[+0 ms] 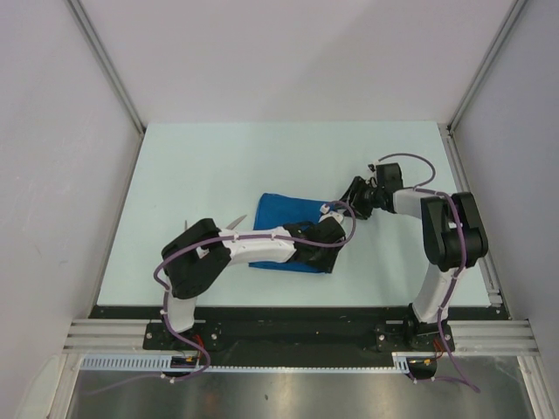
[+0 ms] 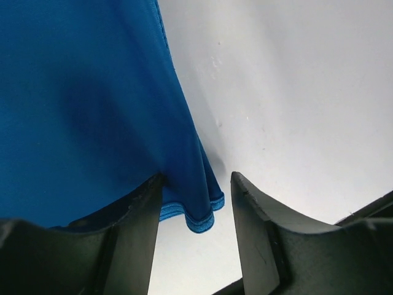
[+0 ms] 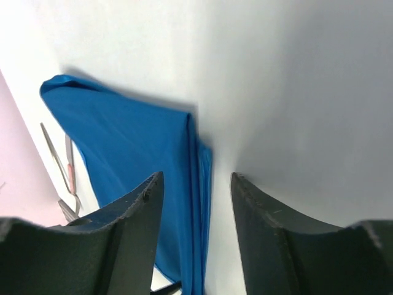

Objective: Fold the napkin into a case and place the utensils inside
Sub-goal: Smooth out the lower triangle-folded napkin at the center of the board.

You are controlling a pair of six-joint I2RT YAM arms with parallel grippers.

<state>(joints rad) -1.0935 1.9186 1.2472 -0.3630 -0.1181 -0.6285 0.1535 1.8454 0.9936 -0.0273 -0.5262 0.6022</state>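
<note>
Blue napkin (image 1: 284, 214) edge lies between both spread claws: left gripper (image 2: 196, 177) and right gripper (image 3: 196, 175), neither clamped

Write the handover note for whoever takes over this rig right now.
Left hand: open, a hemmed corner of the creased royal-blue cloth napkin between its fingers, not gripped.
Right hand: open, over the napkin's layered edge.
Slim silver metal utensils: on the pale table beside the napkin, outside it.
Done: napkin partly folded, layers visible.
To do: finish folding it narrow, slide the utensils in.
</note>
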